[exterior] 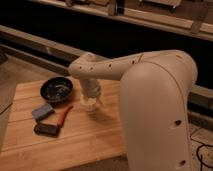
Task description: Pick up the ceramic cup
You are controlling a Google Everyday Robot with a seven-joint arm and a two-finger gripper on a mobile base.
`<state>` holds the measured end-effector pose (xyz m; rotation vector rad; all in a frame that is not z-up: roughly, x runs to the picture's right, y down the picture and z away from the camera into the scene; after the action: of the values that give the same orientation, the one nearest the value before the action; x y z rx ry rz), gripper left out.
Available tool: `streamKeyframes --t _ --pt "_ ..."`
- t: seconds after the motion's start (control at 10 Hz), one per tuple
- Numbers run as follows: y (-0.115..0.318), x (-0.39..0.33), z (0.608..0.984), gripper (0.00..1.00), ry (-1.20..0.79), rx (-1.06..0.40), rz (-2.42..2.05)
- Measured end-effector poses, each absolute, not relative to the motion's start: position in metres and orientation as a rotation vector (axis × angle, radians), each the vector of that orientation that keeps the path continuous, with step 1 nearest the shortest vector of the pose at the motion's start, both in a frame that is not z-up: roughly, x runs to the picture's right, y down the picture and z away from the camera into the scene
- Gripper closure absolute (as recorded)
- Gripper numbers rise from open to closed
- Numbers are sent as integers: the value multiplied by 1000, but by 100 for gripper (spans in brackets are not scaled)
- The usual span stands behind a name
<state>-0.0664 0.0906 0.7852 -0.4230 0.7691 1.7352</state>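
Observation:
The ceramic cup is small and cream-white. It stands on the wooden table, just right of the dark bowl. My gripper points straight down onto the cup, and the wrist covers part of the cup's top. The cup's lower part and some of its rim show under the gripper. The cup still looks to be resting on the table.
A blue sponge, a red-handled tool and a black object lie at the front left of the table. My big cream arm fills the right side. A dark ledge runs behind the table.

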Motion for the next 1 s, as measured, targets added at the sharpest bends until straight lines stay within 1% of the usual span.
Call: streamKeyframes --t 0.1,0.2,0.5,0.6,0.7,1.0 --pt "94 -74 789 47 758 -448 1723" --pt "95 -79 792 59 745 -458 1707" --pt "86 -79 791 90 708 -438 1686" --pt "83 -77 789 97 698 -427 1684" --pt "80 -75 787 100 688 -416 1685" --pt "70 -77 773 100 635 -410 1695"
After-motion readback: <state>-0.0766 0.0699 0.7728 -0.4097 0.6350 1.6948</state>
